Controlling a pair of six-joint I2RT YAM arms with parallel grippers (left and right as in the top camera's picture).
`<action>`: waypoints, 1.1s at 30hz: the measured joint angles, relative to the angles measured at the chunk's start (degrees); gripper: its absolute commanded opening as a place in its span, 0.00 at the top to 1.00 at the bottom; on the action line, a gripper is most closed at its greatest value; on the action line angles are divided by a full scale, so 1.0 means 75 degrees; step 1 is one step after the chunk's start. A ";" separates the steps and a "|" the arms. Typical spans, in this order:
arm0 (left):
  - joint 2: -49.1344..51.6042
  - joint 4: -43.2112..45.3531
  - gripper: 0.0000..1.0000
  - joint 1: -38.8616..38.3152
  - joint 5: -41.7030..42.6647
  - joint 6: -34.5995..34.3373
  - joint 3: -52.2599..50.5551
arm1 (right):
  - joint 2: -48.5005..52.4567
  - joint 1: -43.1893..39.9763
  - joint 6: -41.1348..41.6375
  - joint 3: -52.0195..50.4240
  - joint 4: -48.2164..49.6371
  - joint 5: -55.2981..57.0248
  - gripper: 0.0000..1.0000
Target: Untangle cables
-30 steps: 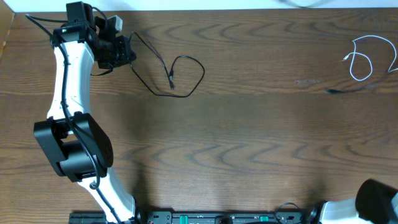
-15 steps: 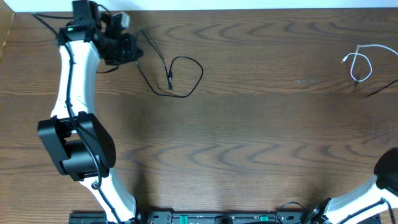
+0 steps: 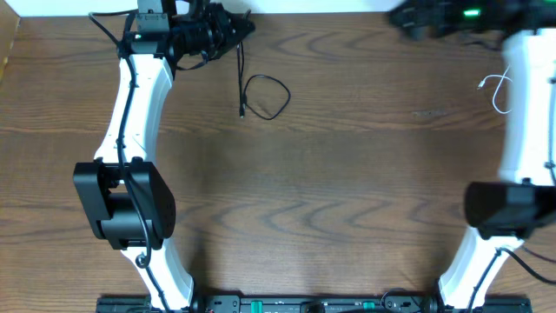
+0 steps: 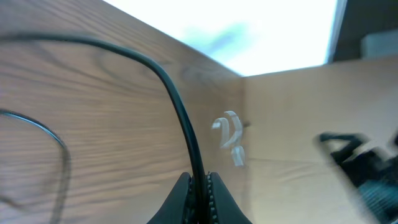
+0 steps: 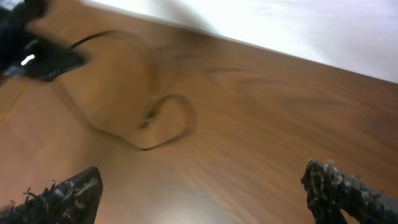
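Note:
The black cable (image 3: 268, 96) hangs from my left gripper (image 3: 236, 26) at the table's far edge, runs down to a plug end near the middle left and curls into a small loop. In the left wrist view the left gripper (image 4: 199, 186) is shut on the black cable (image 4: 177, 106). The white cable (image 3: 496, 91) lies bunched at the far right, partly behind the right arm; it also shows as the white cable (image 4: 227, 134). My right gripper (image 5: 205, 193) is open with nothing between its fingers and faces the black cable's loop (image 5: 166, 122).
The right arm (image 3: 521, 104) stretches along the table's right side, its blurred head at the far edge. The left arm (image 3: 139, 104) runs up the left side. A pale wall borders the far edge of the wooden table (image 3: 347, 200).
My left gripper has risen and moved right and toward the far edge, dragging the black cable so its loop shrank. My right arm swung into view and opened; the white cable lies loose.

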 measured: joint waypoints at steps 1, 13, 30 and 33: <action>0.0003 0.0114 0.93 -0.0017 0.0055 -0.0283 0.0000 | 0.0137 0.0323 -0.0047 0.0000 0.0093 -0.0146 0.01; 0.0000 0.0522 0.93 -0.0035 0.0329 -0.2314 0.0000 | 0.2025 0.2634 0.0799 -0.0015 0.2480 -0.1679 0.14; 0.0003 0.0764 0.69 0.0006 0.0382 -0.2594 -0.0003 | 0.2862 0.3401 0.1652 -0.0009 0.3978 -0.2043 0.99; 0.0000 0.0845 0.39 0.0219 0.0493 -0.2591 -0.0003 | 0.2847 0.3016 0.1714 -0.0009 0.3707 -0.1988 0.99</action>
